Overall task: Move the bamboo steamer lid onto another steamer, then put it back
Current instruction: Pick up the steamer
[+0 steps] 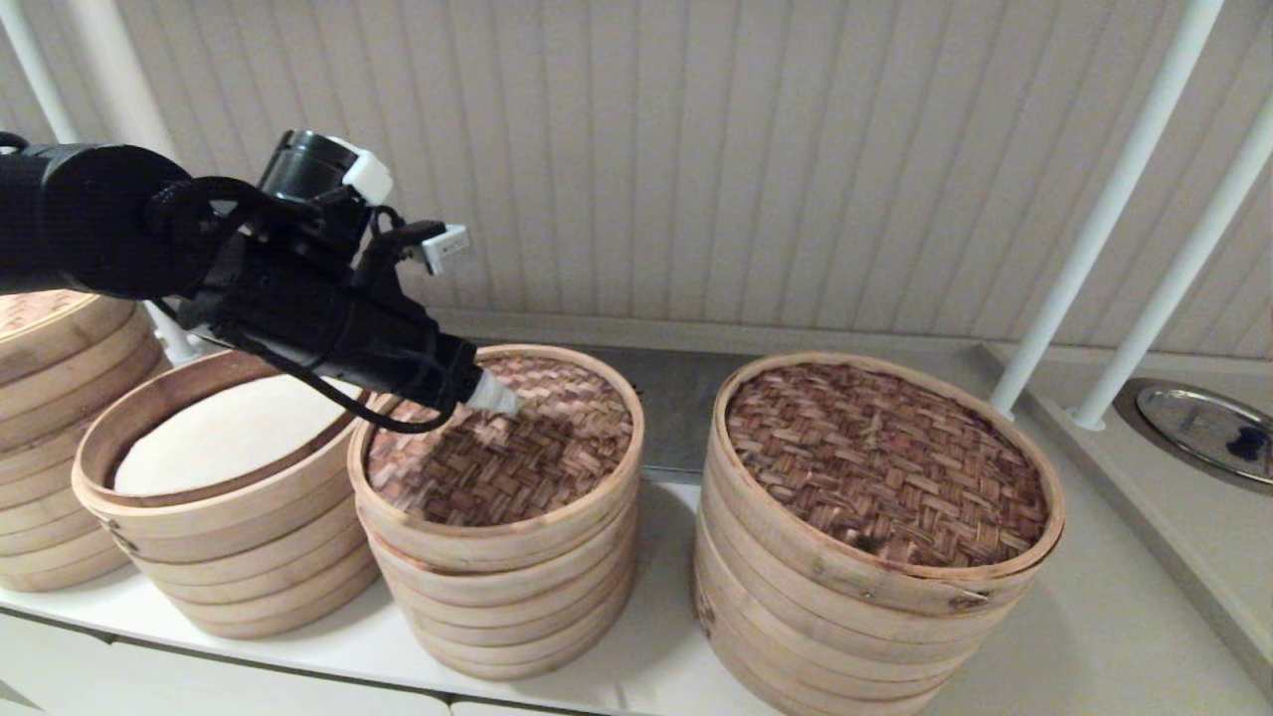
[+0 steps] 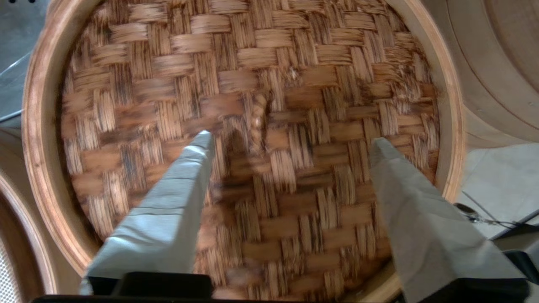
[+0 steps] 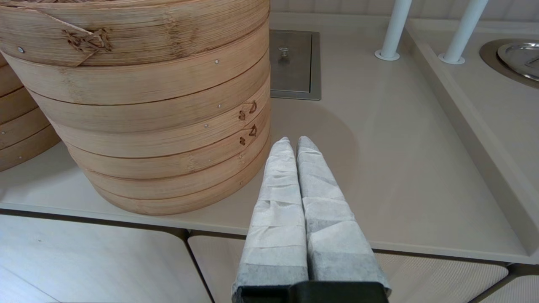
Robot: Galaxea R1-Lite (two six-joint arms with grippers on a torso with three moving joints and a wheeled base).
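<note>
The bamboo steamer lid (image 1: 517, 452), tan-brown herringbone weave in a pale wood rim, lies on top of the small banded steamer (image 1: 497, 607) and hides that steamer's own top. My left gripper (image 1: 502, 400) hovers over the lid's middle, open and holding nothing. In the left wrist view the lid (image 2: 294, 63) fills the picture. Its small braided loop handle (image 2: 257, 122) sits between the two spread fingers, close to one fingertip (image 2: 202, 141). My right gripper (image 3: 294, 141) is shut and empty, low by the counter's front edge, and does not show in the head view.
An open steamer lined with white cloth (image 1: 219, 438) stands just left of the small one, with a further stack (image 1: 60, 447) at the far left. A wide, tall dark-weave steamer (image 1: 885, 457) stands right. White poles (image 1: 1094, 229), a metal hatch (image 3: 292, 63) and a round metal plate (image 1: 1203, 428) lie behind and right.
</note>
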